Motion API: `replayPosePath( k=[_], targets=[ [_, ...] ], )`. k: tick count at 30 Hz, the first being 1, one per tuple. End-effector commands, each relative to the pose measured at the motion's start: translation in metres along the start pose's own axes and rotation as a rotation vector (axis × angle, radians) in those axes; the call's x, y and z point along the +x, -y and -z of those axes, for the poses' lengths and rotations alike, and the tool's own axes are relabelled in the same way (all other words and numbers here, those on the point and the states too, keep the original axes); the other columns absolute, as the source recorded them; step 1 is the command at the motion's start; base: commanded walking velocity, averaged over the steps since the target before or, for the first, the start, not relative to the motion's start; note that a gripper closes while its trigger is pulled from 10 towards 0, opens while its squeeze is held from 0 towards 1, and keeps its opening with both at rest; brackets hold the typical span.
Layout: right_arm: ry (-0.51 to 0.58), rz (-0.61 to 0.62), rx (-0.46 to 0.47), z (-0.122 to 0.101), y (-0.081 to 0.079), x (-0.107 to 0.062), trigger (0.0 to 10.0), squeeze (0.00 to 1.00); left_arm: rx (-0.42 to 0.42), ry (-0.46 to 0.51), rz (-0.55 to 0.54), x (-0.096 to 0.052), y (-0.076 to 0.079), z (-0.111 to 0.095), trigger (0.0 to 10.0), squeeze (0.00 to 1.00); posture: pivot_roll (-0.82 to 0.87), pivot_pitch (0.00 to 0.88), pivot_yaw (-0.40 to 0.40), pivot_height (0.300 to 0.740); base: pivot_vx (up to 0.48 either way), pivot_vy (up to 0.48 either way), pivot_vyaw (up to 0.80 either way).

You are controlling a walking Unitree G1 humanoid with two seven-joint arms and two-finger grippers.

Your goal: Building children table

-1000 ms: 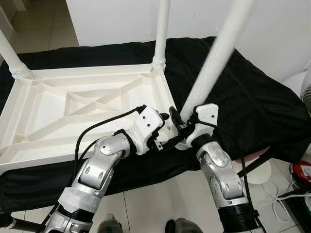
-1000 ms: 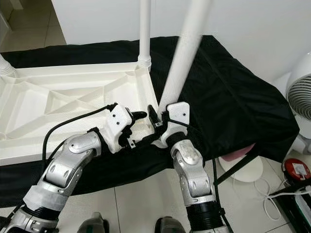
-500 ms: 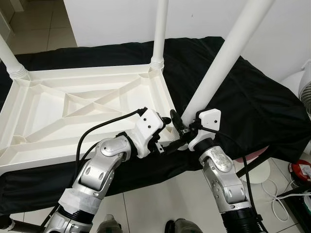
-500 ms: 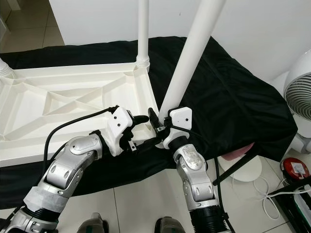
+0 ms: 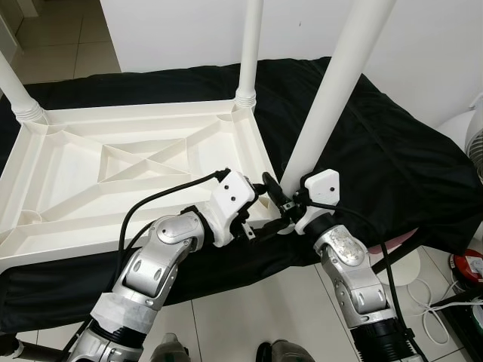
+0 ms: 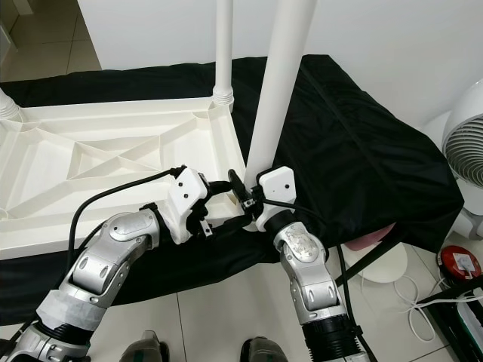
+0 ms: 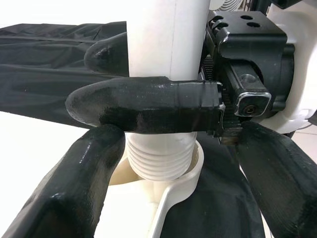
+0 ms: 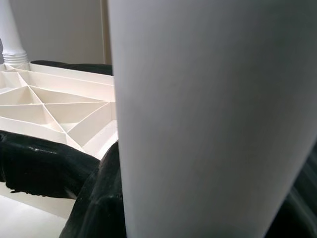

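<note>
A: Status? Tabletop lies upside down on the black cloth, ribs up. Two legs already upright at the far corners, one far-right, one far-left.

B: Third leg stands at the near-right corner, w/ threaded end sitting in the socket collar. Threads still show above the collar, so prob. not fully home. Leg leans a bit.

A: Claws?

B: Right claw clamped on the leg just above the threads. Left claw fingers apart, one each side of the leg base, not gripping; tip just beside the right one.

A: How to do it well?

B: Judgement: get leg plumb to the socket first, else it cross-threads. Turn in short arcs, regrip low. Left claw should steady the corner so the tabletop doesn't slide on the cloth. Stop when threads vanish into collar.
</note>
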State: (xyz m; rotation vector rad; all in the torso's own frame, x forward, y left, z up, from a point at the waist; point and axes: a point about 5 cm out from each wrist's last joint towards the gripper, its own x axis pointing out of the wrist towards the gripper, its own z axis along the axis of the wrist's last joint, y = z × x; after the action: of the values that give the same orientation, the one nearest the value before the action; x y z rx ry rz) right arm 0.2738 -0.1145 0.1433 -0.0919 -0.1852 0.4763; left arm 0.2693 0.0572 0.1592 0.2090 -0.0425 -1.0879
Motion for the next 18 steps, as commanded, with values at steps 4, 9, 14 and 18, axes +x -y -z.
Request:
replayPosePath(
  k=[4,9,14,18],
  targets=[
    [-0.166,-0.001,-0.006,0.032,0.007,-0.019,10.0,0.0,0.042,-0.022,-0.149,-0.019,-0.023,-0.002,10.0,0.0,0.04,0.052,-0.021,0.74,0.0,0.0,0.0],
    [-0.163,-0.01,-0.006,0.032,0.005,-0.021,10.0,0.0,0.048,-0.032,-0.145,-0.02,-0.023,0.0,10.0,0.0,0.04,0.048,-0.021,0.74,0.0,0.0,0.0],
    [-0.174,-0.061,-0.022,0.033,-0.001,-0.03,10.0,0.0,0.059,-0.038,-0.142,-0.022,-0.025,-0.001,10.0,0.0,0.04,0.039,-0.014,0.74,0.0,0.0,0.0],
    [-0.182,-0.081,-0.034,0.035,-0.001,-0.034,10.0,0.0,0.063,-0.04,-0.14,-0.022,-0.026,-0.001,10.0,0.0,0.03,0.039,-0.012,0.74,0.0,0.0,0.0]
  ],
)
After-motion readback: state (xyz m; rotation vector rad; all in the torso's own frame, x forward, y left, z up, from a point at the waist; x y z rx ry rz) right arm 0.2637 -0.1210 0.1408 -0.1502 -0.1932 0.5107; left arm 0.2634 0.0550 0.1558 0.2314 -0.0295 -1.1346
